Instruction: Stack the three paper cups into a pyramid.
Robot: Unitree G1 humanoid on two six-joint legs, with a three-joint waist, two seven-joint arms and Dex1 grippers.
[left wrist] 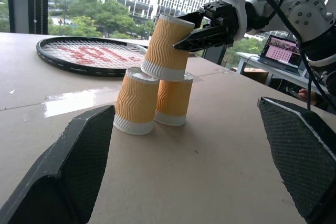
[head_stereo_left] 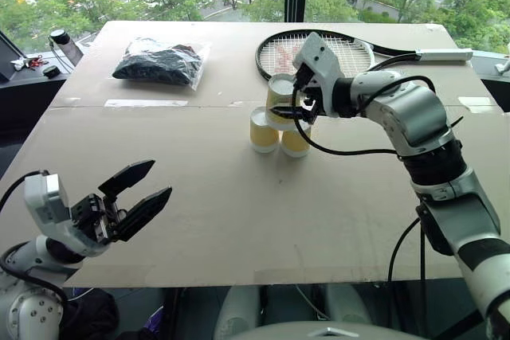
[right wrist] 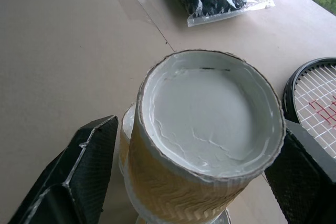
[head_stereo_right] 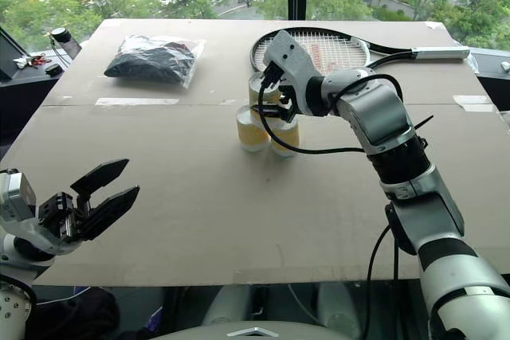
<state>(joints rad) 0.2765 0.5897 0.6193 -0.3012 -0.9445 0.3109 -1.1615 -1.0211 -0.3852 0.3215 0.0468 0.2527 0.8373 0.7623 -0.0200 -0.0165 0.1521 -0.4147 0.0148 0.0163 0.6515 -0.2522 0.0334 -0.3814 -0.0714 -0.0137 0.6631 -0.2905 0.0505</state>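
Observation:
Three yellow ribbed paper cups stand upside down as a pyramid in the middle of the table. Two base cups (head_stereo_left: 264,130) (head_stereo_left: 296,140) sit side by side, and the top cup (left wrist: 167,45) rests on both. My right gripper (head_stereo_left: 293,97) reaches in around the top cup, open. Its fingers (right wrist: 79,177) flank the cup, and a gap shows on one side. My left gripper (head_stereo_left: 147,189) hovers open and empty near the table's front left, well away from the cups.
A tennis racket (head_stereo_left: 319,53) lies just behind the cups. A clear bag of black stuff (head_stereo_left: 159,61) lies at the far left of the tan table (head_stereo_left: 239,220). Small items sit on a dark side surface (head_stereo_left: 32,65) beyond the left edge.

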